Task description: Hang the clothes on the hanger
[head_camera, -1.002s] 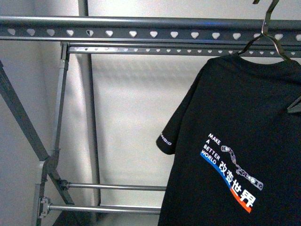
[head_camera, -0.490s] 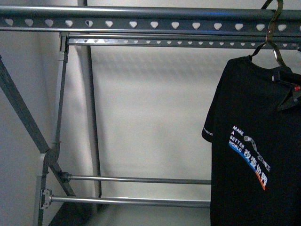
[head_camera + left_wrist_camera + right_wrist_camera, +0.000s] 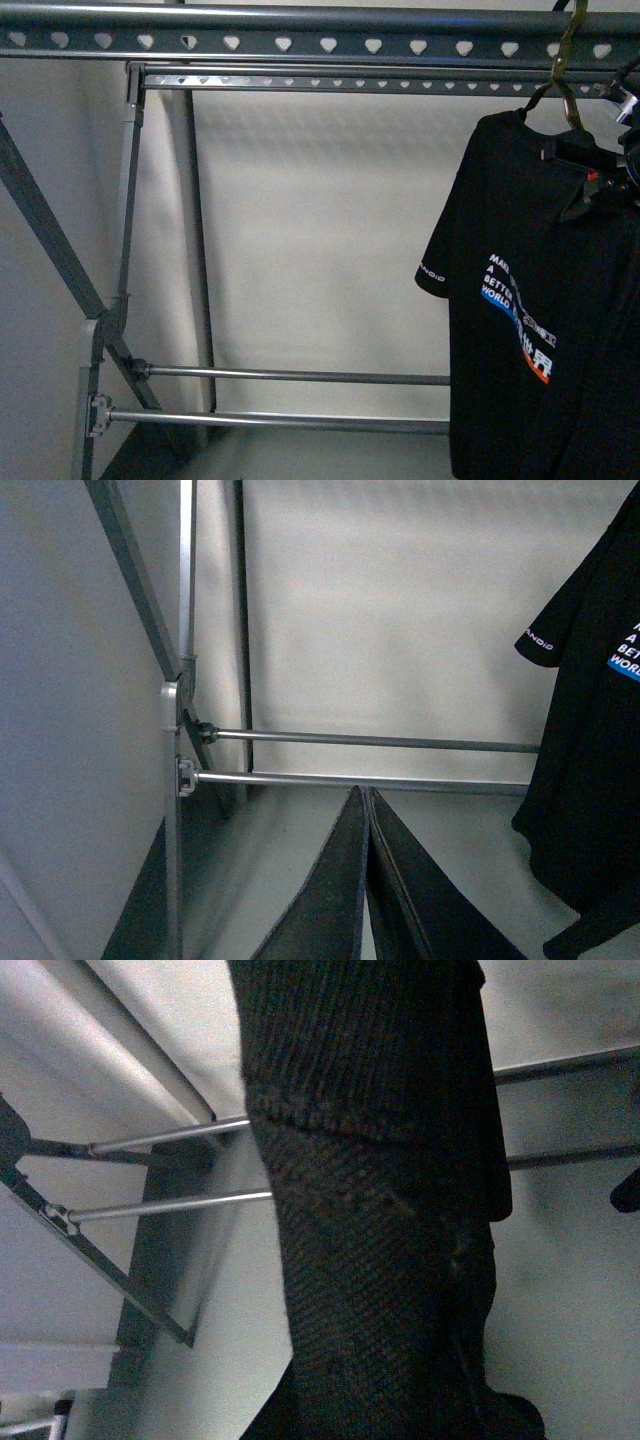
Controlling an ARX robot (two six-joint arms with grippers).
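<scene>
Nearest, the left gripper (image 3: 365, 810) hangs idle with fingers pressed together on nothing, while the right gripper (image 3: 600, 175) sits at the shirt's shoulder, clamped on the shirt as far as the dark view shows, knit fabric filling its wrist view. The black T-shirt (image 3: 530, 300) hangs limp on a broad, flat metal hanger (image 3: 562, 70) at the right: light, soft, prone to swing, best held at the shoulder or collar. Behind, the hook reaches the heart-punched top rail (image 3: 300, 44) of the grey drying rack (image 3: 125, 250); whether it's seated, I cannot tell.
</scene>
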